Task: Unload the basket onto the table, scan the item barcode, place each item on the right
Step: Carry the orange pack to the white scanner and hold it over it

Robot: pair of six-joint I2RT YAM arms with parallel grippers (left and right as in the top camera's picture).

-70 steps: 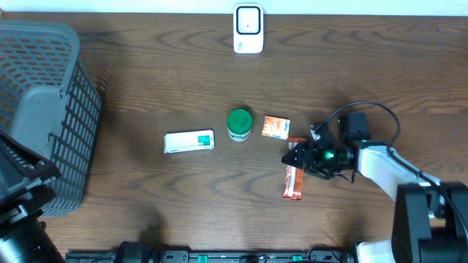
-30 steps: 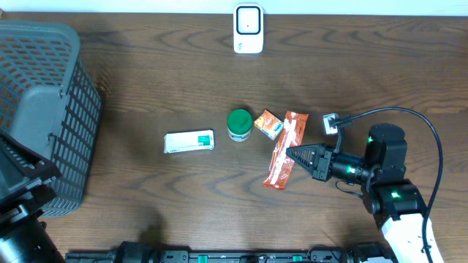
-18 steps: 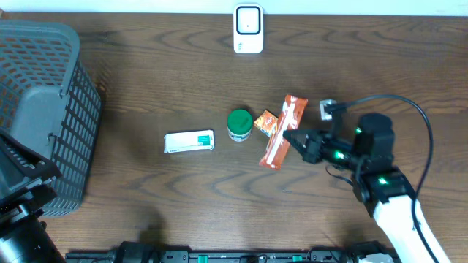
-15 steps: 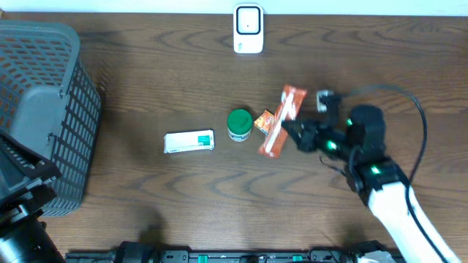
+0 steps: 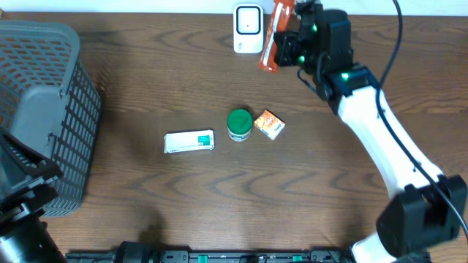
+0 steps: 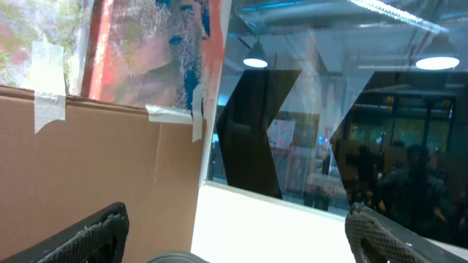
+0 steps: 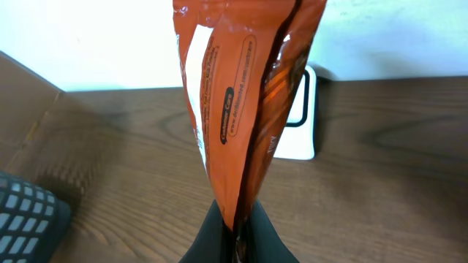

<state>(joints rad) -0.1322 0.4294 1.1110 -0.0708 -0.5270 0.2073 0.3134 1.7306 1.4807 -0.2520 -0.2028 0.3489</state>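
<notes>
An orange snack packet hangs in the air at the back of the table, right beside the white scanner. My right gripper is shut on the packet's lower end. In the right wrist view the packet stands upright from my shut right gripper, with the scanner partly hidden behind it. Dark print runs down the packet's left face. No barcode shows clearly. My left gripper is open and holds nothing. It faces a cardboard wall and a window, away from the table.
A green-lidded jar, a small orange box and a white and green carton lie mid-table. A grey mesh basket fills the left side.
My right gripper has carried the orange packet up off the table's middle right and back to the scanner at the far edge. The small orange box was nudged slightly. The left gripper has stayed open.
</notes>
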